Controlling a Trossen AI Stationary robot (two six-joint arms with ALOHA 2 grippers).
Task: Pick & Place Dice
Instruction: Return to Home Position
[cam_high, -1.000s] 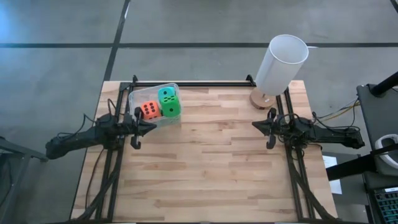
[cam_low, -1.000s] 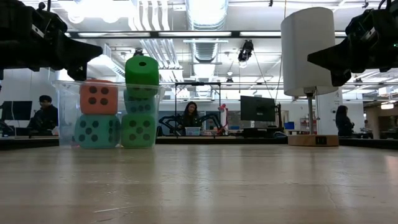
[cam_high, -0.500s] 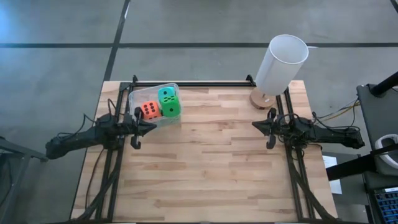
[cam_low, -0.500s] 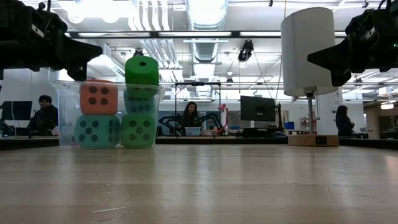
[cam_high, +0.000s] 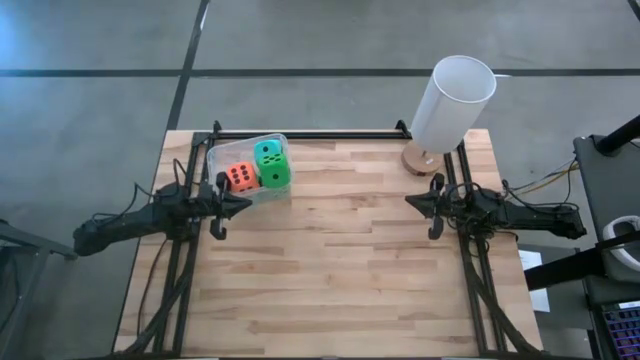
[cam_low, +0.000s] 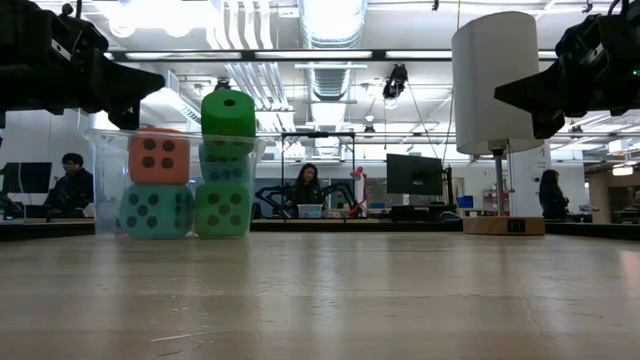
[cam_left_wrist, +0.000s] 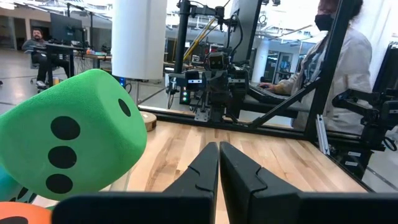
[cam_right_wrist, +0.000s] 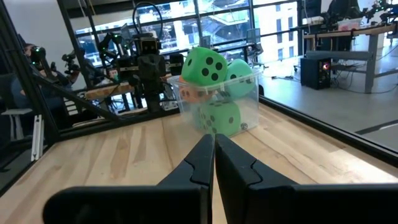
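The dice (cam_high: 258, 172) are stacked in the tub (cam_high: 245, 139) at the far left corner of the bench (cam_high: 340, 270). The left end effector (cam_high: 246, 203) and right end effector (cam_high: 409, 201) are closed and empty at the side edges, as the packing seems finished.

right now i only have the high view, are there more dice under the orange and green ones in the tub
observer: yes, low view shows a teal die under the orange die, inside the tub
operator: and under the green one
observer: two more sit beneath the top green die; the bottom die is green
operator: tools shut
observer: wrist views show the left tool and right tool both shut, empty
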